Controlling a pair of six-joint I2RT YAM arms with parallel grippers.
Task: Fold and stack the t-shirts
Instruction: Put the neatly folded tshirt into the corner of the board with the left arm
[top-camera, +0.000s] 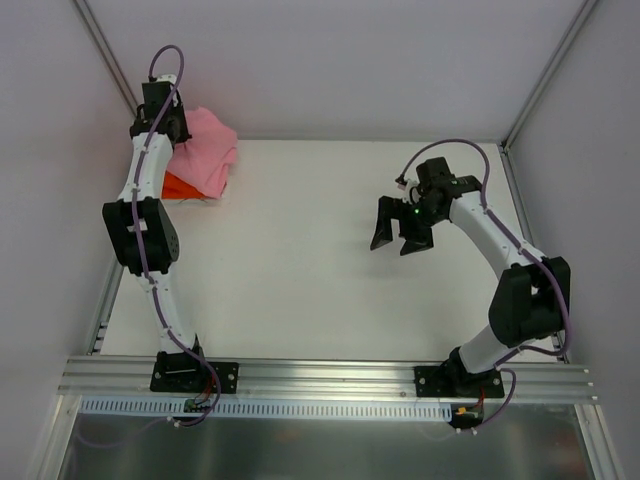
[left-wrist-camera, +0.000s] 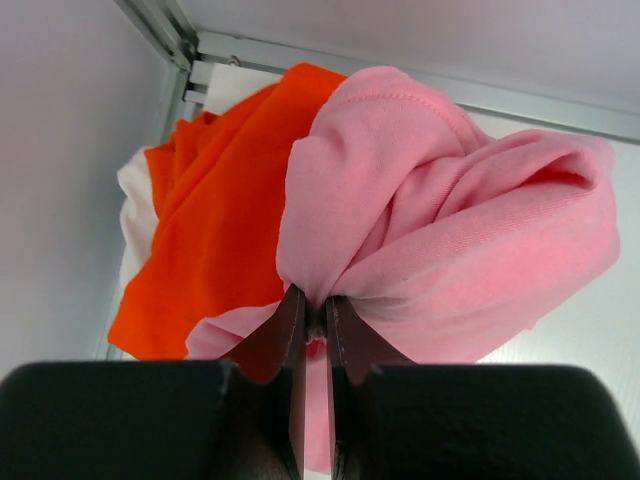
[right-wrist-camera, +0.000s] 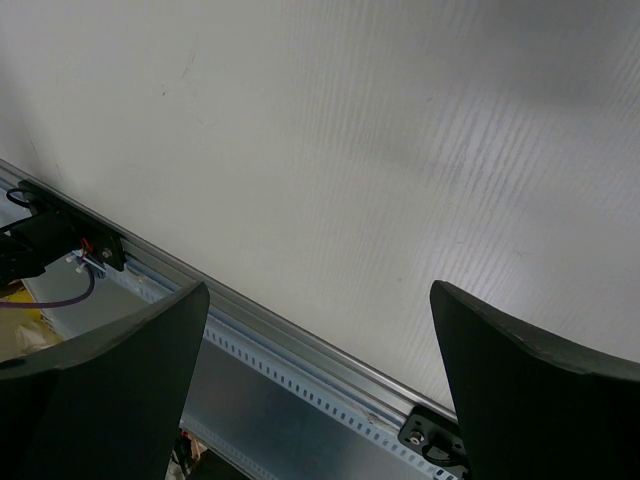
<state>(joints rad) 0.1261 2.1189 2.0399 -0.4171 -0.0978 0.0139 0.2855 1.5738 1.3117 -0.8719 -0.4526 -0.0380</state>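
Note:
The light pink t-shirt (top-camera: 210, 150) lies bunched at the table's far left corner, on top of the bright orange t-shirt (top-camera: 181, 186). My left gripper (top-camera: 166, 128) is shut on a pinched fold of the pink shirt. In the left wrist view the jaws stand nearly together with pink cloth (left-wrist-camera: 450, 230) squeezed between them at my left gripper (left-wrist-camera: 313, 312), and the orange shirt (left-wrist-camera: 225, 200) lies to the left beneath it. My right gripper (top-camera: 400, 240) is open and empty above the middle right of the table; its fingertips (right-wrist-camera: 175, 330) frame bare table.
The white table (top-camera: 320, 260) is walled by light panels at left, back and right. An aluminium rail (top-camera: 330, 375) with both arm bases runs along the near edge; it shows in the right wrist view (right-wrist-camera: 300, 370) too.

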